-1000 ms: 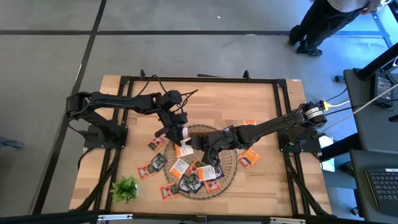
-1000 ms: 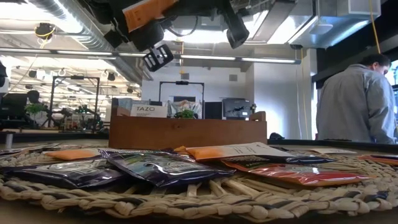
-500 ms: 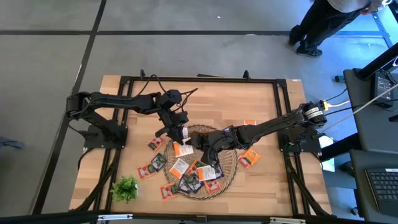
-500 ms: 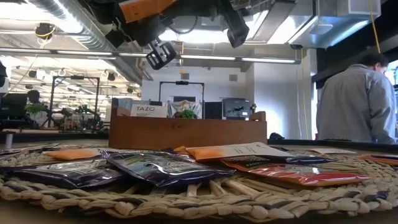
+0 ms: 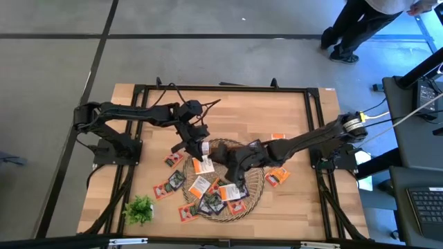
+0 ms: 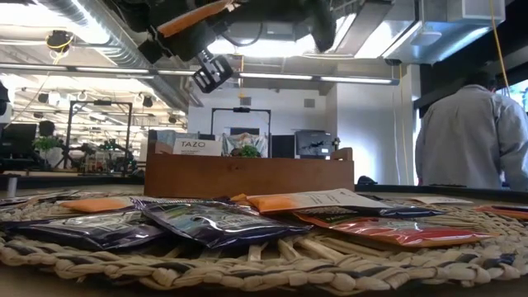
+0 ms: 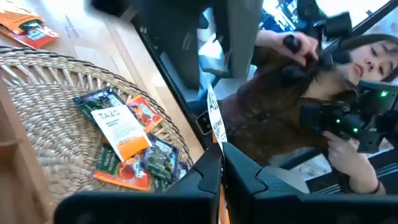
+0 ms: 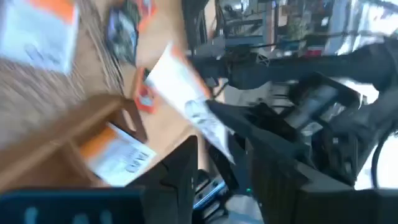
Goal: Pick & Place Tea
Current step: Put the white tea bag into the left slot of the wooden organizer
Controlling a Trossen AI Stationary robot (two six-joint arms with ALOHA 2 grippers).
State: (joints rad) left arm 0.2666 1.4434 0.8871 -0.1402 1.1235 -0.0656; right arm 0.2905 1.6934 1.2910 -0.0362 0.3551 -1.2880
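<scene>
One white-and-orange flat square tea sachet (image 5: 203,163) hangs above the round wicker mat (image 5: 257,181), clenched edge-on in the left claw (image 5: 197,151); the right claw (image 5: 237,174), released (fingers apart), sits just beside it, toward the table's right.

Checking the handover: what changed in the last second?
The left claw closed on the white-and-orange sachet, held in the air. The right claw opened, let it go and drew back slightly. The other sachets on the wicker mat and the plant sprig stayed put.
</scene>
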